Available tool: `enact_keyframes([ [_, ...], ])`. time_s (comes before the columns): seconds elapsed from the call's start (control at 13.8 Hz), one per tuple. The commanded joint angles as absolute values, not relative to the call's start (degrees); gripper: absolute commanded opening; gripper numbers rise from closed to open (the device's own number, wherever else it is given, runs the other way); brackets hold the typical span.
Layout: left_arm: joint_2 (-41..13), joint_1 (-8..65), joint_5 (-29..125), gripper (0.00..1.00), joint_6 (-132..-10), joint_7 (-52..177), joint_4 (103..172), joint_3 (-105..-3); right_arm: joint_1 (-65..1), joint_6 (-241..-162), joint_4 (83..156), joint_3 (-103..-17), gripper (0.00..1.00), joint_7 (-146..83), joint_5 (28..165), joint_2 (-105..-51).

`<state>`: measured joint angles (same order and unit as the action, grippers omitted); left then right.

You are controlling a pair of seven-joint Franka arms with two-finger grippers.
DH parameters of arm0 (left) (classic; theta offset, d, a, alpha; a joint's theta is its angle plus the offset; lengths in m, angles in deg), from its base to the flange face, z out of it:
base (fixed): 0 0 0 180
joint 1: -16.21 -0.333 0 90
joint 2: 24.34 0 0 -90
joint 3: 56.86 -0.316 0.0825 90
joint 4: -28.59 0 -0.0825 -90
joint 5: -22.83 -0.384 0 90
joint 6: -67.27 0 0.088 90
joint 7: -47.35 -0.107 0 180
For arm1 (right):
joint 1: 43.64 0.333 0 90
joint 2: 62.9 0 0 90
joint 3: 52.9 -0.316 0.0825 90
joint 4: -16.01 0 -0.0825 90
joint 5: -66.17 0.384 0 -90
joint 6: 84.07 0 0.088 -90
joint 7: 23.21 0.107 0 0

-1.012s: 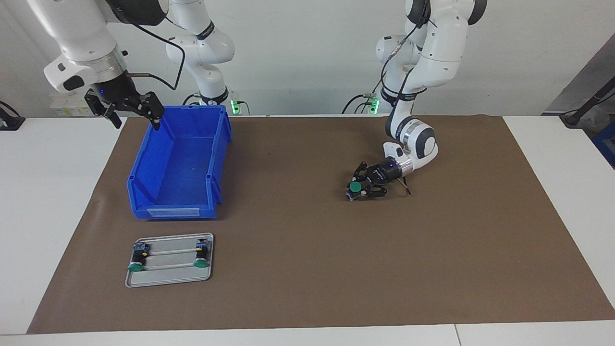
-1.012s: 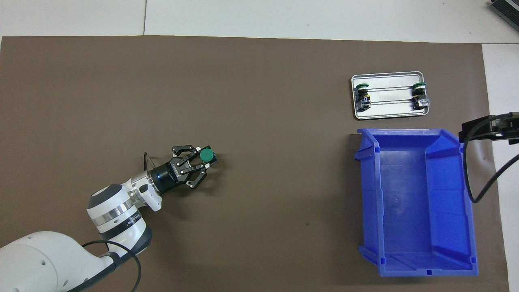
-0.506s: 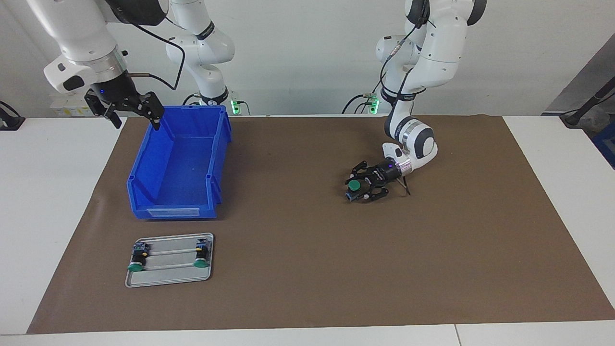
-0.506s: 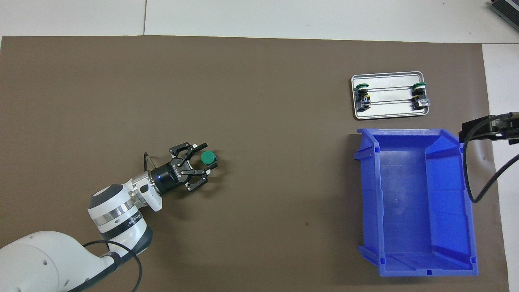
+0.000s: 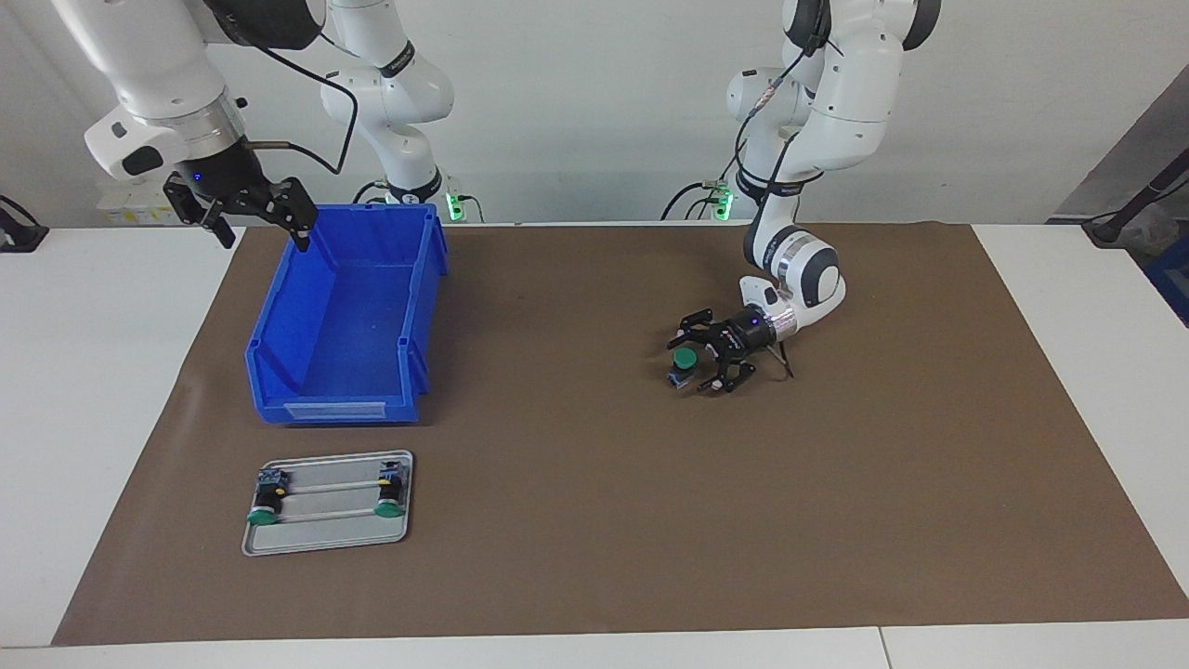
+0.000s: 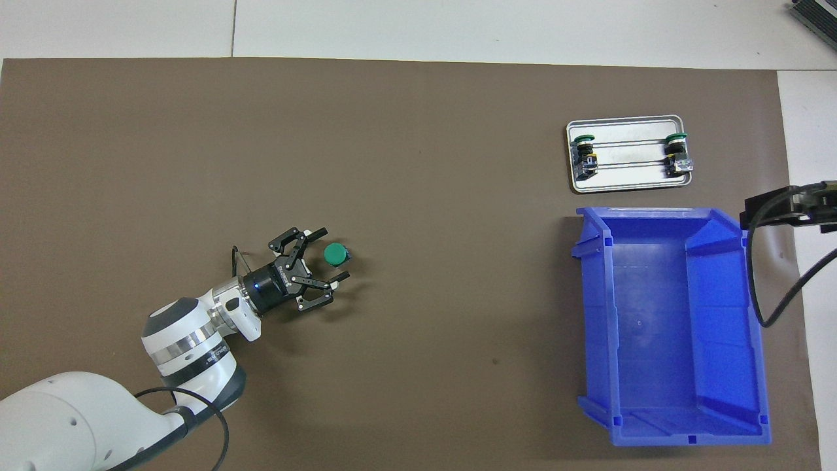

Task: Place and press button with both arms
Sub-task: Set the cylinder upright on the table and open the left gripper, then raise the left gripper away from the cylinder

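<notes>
left gripper [image 5: 699, 360] low over the brown mat [image 5: 594, 520] at the left arm's end of the table, fingers spread wide, holding nothing. the button [image 5: 683, 364] stands upright on the mat, green cap up, just in the mouth of the open fingers; one finger passes beside the cap on the side nearer the robots, the other sits apart on the side away from them. no contact that I can see, though the facing view is too tight there to rule out a light touch

status as I read it: place step done, button is set down and released. press step not yet done, cap is uncovered

right gripper [image 5: 243, 206] hangs in the air by the tray-side rim of the blue bin [image 5: 344, 316] at the right arm's end, fingers apart, empty, waiting. it is well apart from the button, so the press would need a long reach across the mat

bin looks empty. farther from the robots than the bin, a small metal tray [image 5: 327, 528] carries two more buttons [image 5: 267, 497] of the same kind, lying on their sides, untouched
</notes>
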<state>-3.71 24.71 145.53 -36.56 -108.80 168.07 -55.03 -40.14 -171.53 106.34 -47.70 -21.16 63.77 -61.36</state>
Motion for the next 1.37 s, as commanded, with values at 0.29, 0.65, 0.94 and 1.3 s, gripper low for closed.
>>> enact_keyframes([
  [0.29, -4.83, 20.00, 140.98, 1.00, -36.44, -105.42, 168.33, -55.36, -40.39, -170.91, 106.72, -47.98, 1.00, -20.48, 64.41, -60.97],
  [0.65, -9.39, 12.70, 132.17, 1.00, -36.79, -89.98, 165.18, -55.36, -40.39, -170.91, 106.72, -47.98, 1.00, -20.48, 64.41, -60.97],
  [0.94, -14.49, 12.52, 129.72, 1.00, -36.88, -68.98, 161.49, -57.99, -40.39, -170.91, 106.72, -47.98, 1.00, -20.48, 64.41, -60.97],
  [1.3, -19.59, 12.95, 102.89, 1.00, -44.95, -28.68, 145.35, -59.41, -40.39, -170.82, 106.72, -47.98, 1.00, -20.48, 64.41, -60.97],
])
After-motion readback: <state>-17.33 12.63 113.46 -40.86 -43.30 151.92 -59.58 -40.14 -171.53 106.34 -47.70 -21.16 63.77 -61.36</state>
